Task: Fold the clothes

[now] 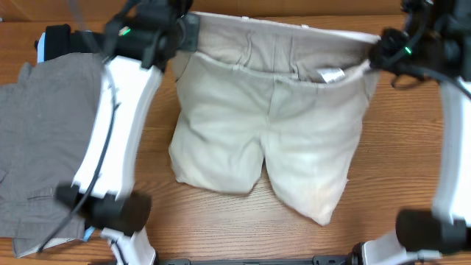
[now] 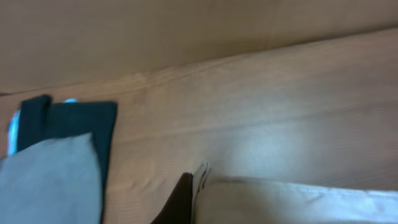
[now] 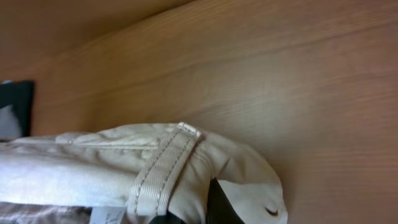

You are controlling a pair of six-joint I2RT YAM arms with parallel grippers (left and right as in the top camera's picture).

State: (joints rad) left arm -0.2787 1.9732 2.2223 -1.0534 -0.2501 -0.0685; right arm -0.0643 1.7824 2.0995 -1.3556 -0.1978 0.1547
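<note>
The cream shorts (image 1: 268, 125) hang from my grippers over the wooden table, legs toward the front, waistband at the far edge with a small white tag (image 1: 331, 74). My left gripper (image 1: 185, 31) is shut on the waistband's left corner; in the left wrist view a dark finger (image 2: 180, 202) presses against the cream cloth (image 2: 298, 202). My right gripper (image 1: 377, 50) is shut on the waistband's right corner; in the right wrist view the cloth and a belt loop (image 3: 163, 171) bunch around a dark finger (image 3: 214, 202).
Grey trousers (image 1: 44, 140) lie at the left of the table, with a black and light-blue garment (image 1: 55, 40) behind them, also showing in the left wrist view (image 2: 68, 124). Both arm bases stand at the front edge.
</note>
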